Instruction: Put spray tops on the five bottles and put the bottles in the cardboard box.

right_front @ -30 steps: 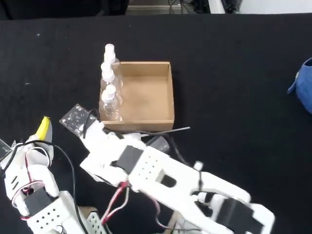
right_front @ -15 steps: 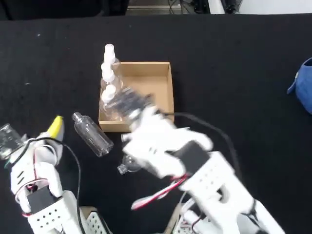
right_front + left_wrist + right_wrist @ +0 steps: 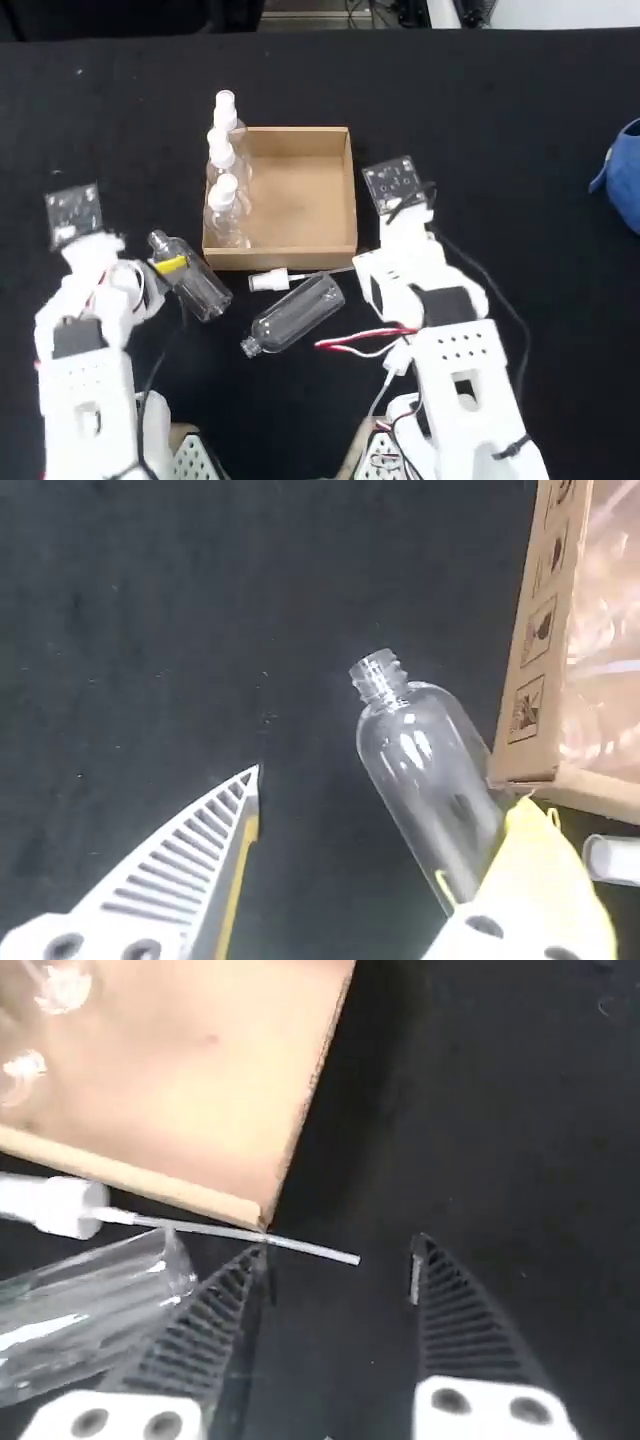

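Hovering low over the black table [image 3: 500,100], your left gripper [image 3: 388,790] had its jaws spread wide. The bare bottle [image 3: 425,770] lay on its side between them, threaded neck pointing away from the wrist, just beside a corner of the cardboard box [image 3: 535,670]. One catch: the yellow-tipped finger [image 3: 535,880] sat over the bottle's base end rather than clear of it. As I read it, you wanted to shift across until the body was centred, then close on the mid-body. That would have left the thread free for a top.

Your right gripper [image 3: 340,1250] was spread too, just off the box's other front corner, with the thin tube of the loose spray top [image 3: 50,1205] running between its tips. That top was the piece to take, I'd say by the white head, since the tube looked flimsy. The second bare bottle [image 3: 80,1290] lay just beside the top, so a careless close could have set it rolling.

Three capped bottles [image 3: 222,150] stood in a row along the box wall on your left arm's side. The box front was the obstacle, with both bare bottles lying near it. A blue object [image 3: 625,185] sat well apart at the table's edge, no bother.
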Available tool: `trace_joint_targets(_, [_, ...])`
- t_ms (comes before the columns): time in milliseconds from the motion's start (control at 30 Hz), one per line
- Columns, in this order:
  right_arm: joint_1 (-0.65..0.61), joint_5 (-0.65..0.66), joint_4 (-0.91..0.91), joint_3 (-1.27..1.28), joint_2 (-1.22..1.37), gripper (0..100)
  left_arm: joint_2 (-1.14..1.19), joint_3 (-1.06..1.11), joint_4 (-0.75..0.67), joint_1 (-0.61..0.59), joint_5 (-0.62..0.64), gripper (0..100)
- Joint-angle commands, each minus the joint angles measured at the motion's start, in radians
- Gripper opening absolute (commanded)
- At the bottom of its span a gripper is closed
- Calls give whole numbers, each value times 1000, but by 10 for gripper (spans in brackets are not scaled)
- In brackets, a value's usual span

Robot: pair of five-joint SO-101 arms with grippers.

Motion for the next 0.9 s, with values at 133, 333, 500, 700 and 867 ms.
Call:
trace_joint_targets(133, [21,-6,-115,50,-31,184,358,-262,5,25,60,238])
trace_joint_targets(333, [21,-5,-120,50,-27,184,503,-269,-20,30,60,238])
trace_joint_targets(500, [20,-3,-120,56,-28,184,528,-237,-89,22,60,238])
trace_joint_targets(700, [17,-3,-121,67,-33,184,528,-245,-43,-47,-2,238])
trace_joint_targets(867, [17,-3,-121,67,-33,184,526,-323,29,-202,-74,238])
